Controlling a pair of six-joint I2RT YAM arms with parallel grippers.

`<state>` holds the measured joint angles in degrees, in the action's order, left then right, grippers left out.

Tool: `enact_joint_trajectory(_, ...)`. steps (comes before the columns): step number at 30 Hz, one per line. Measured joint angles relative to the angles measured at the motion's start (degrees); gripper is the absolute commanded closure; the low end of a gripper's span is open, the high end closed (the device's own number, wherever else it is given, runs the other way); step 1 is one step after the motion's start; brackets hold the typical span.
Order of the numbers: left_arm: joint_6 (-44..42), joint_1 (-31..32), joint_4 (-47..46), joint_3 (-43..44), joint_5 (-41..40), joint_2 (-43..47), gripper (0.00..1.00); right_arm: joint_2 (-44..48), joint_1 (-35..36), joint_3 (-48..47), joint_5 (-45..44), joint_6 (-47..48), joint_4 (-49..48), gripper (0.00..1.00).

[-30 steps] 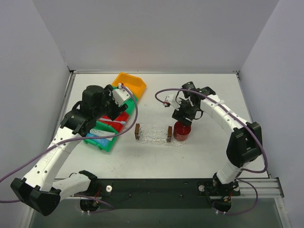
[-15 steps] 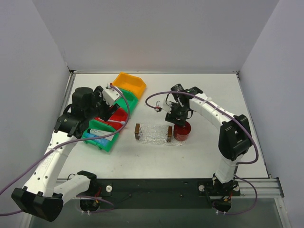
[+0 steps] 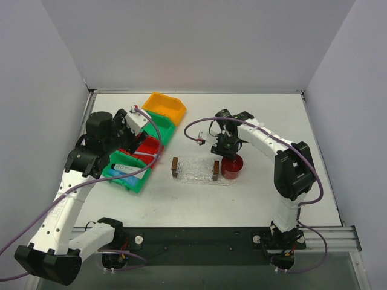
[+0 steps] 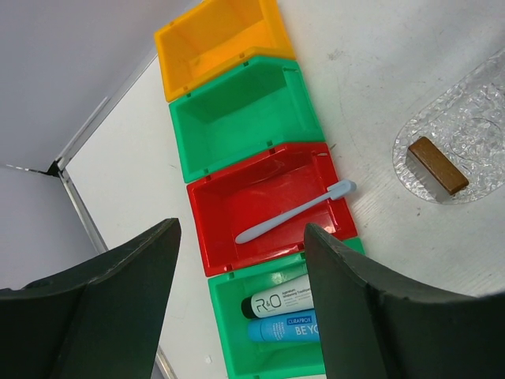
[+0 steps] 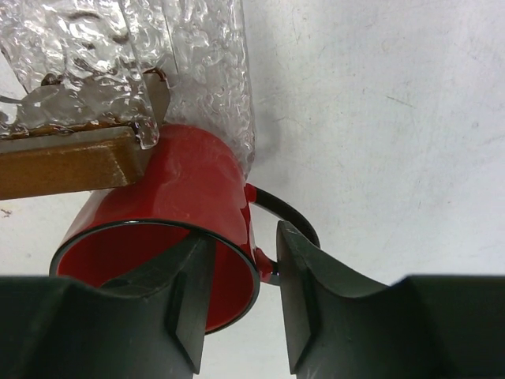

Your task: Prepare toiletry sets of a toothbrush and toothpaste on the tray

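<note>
Desk (image 3: 199,205): a row of four bins is being carried left of centre in the top view, and a clear tray at centre.
Toothpaste (image 4: 284,301): two tubes, one pale with a black cap and one blue, are being kept side by side in the near green bin (image 4: 225,347) at the bottom of the left wrist view.
Left fingers (image 4: 118,300): being held wide apart above the bins, with nothing being gripped.
Toothbrush (image 4: 296,212): being cradled slantwise in the red bin (image 4: 237,189), with its head being propped on the rim nearest the tray.
Tray (image 3: 193,170): being flanked by a brown handle at each end.
Mug (image 5: 181,181): red, being kept upright, touching the tray's right end.
Right fingers (image 5: 308,308): being held partly apart astride the mug's rim beside its handle, one inside and one outside; whether the wall is being squeezed cannot be told.
Far bins: a green bin (image 4: 245,118) and then an orange bin (image 4: 221,39) are being lined up beyond the red one, toward the upper left.
</note>
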<state>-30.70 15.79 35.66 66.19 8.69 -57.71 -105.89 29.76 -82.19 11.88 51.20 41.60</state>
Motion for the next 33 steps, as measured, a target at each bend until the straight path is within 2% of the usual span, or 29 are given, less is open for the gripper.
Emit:
enact_joint_trajectory(7, -0.02, -0.52, 0.02, -0.22, 0.63, 0.02, 0.25, 0.00, 0.02, 0.04, -1.25, -0.35, -0.07, 0.83)
enact_joint_trajectory(19, -0.02, -0.96, 0.02, -0.24, 1.22, 0.13, 0.25, 0.39, 0.02, 1.16, -4.59, -4.83, -0.20, 0.96)
enact_joint_trajectory(25, 0.00, -0.98, 0.07, -0.24, 1.84, 0.31, 0.25, 1.29, 0.35, 2.27, -6.84, -9.31, -0.17, 1.00)
enact_joint_trajectory(33, 0.02, -1.01, 0.15, -0.24, 2.34, 0.96, 0.25, 3.30, 0.72, 4.26, -10.01, -16.28, 1.16, 1.00)
